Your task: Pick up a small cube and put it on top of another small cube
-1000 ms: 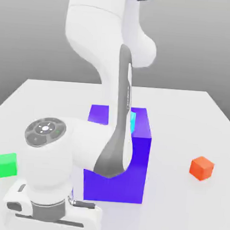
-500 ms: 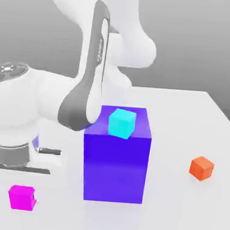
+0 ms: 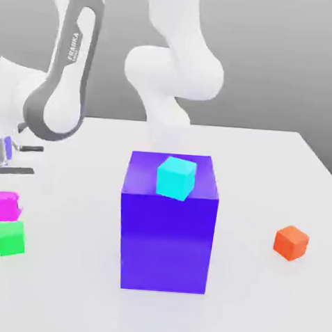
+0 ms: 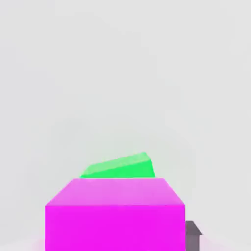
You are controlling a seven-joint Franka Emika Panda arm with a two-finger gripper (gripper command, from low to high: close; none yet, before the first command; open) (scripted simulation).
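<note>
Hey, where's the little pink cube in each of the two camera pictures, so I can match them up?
Exterior view: the pink cube is near the picture's left edge, just above the green cube, well left of the big blue block.
Hand view: the pink cube is large in the foreground, with the green cube showing just beyond it.
Shared landmark: the green cube right next to the pink one.

- The big blue-purple block [image 3: 167,225] stands mid-desk, the tallest thing in my way, with a cyan cube [image 3: 175,178] on its top.
- Well to the block's left in the exterior view, the green cube [image 3: 11,238] sits low, with the magenta cube [image 3: 4,205] in my fingers just above it.
- Bare desk [image 3: 69,288] lies between block and green cube.
- An orange cube [image 3: 291,242] sits apart on the block's other side.
</note>
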